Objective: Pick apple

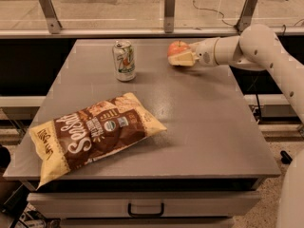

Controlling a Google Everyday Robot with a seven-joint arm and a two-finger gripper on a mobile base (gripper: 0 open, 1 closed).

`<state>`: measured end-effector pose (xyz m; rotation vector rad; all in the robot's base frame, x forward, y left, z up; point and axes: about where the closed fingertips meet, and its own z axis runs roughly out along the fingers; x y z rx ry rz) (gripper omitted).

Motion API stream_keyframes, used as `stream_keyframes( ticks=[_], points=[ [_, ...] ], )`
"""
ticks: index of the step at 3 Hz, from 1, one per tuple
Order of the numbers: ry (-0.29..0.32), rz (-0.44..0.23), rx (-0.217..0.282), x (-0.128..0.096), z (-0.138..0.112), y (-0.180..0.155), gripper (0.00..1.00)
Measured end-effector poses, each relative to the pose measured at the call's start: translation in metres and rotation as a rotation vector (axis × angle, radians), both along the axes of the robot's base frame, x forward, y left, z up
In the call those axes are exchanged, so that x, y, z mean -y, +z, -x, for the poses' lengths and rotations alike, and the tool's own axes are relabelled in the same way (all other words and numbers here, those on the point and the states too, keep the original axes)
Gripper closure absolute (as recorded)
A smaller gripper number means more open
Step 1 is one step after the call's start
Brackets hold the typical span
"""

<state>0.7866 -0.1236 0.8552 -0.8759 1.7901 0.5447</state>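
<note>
1. Grey table, flat-topped, with a drawer under its front edge; a rail with metal posts runs behind it. This is my work surface.
2. White arm, reaching in from the right along the far edge of the table.
3. Chip bag, brown and yellow, lying flat at the front left, well apart from the work.
4. Soda can, upright at the far middle, left of the apple and near it, not touching.
5. Gripper, at the far right of the table; I read it as clamped on the apple, one pale finger across the fruit's lower front, the other hidden behind.
6. Apple, orange-red, in the gripper near the far edge; I cannot tell whether it is off the surface.
7. Step in hand, by my judgement: the grasp is made and the lift is due. Next I want a straight, slow rise, holding the grip firm on the round fruit and keeping away from the can.
</note>
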Motion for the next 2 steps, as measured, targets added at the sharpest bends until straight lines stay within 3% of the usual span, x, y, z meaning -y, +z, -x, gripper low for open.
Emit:
stream_keyframes(
  ticks=[1,2],
  points=[
    [0.004,-0.001,-0.002,-0.0029,-0.0003,-0.0013,1.0],
    [0.011,0.013,-0.006,-0.0107,-0.0057,-0.0017,1.0]
  ],
)
